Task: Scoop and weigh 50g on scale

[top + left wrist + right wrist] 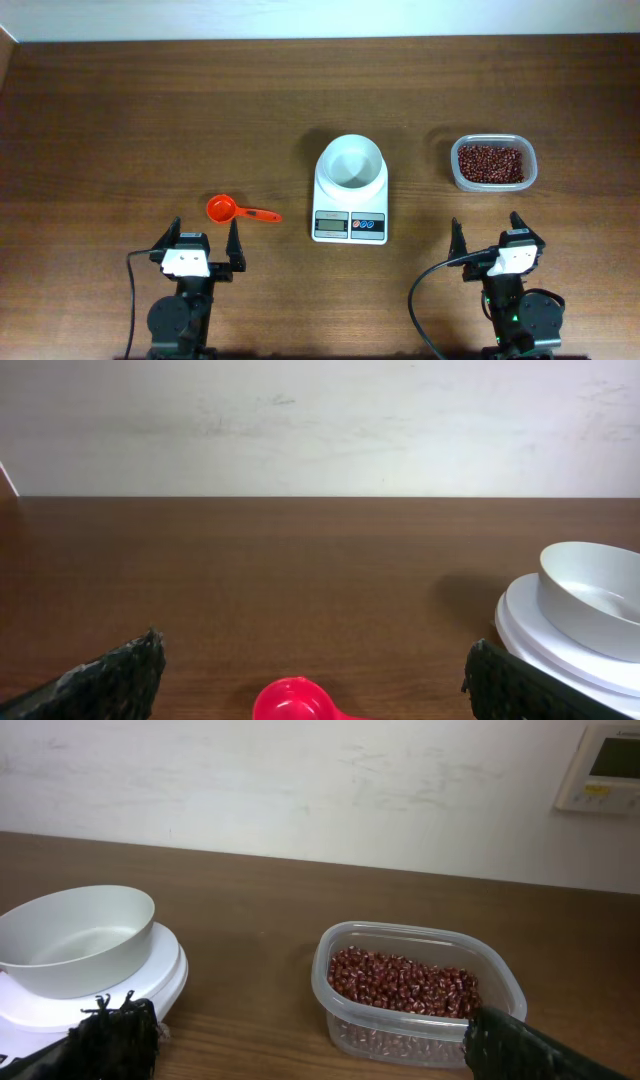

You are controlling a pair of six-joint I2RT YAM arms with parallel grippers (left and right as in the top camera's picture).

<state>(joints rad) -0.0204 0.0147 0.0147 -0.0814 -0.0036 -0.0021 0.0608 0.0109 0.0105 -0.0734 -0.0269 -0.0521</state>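
The scale [350, 205] sits at the middle of the dark wood-grain table [150, 110]. It is a white, rounded-square body with a grey display and small coloured buttons along its near edge, and we cannot read any writing on it. A smooth white round bowl [350, 162] stands on its platform, its inside showing plain white.

The beans [490, 163] are small, glossy and dark red-brown. They lie in a loose heap inside a clear plastic tub [418, 928] with rounded corners, to the right of the scale and apart from it. To the scale's left lies an orange-red plastic scoop [235, 210], its round cup to the left and its handle pointing toward the scale without touching it.

At the near edge we see the left gripper [204, 236] just in front of the scoop, its fingers spread wide apart and holding nothing. The right gripper [487, 230] sits just in front of the tub, its fingers likewise spread wide and holding nothing. The finger pads [110, 1040] look black and rough.

A pale wall [320, 420] runs behind the table. It carries a small white control panel [608, 768] whose lettering is too small to read.
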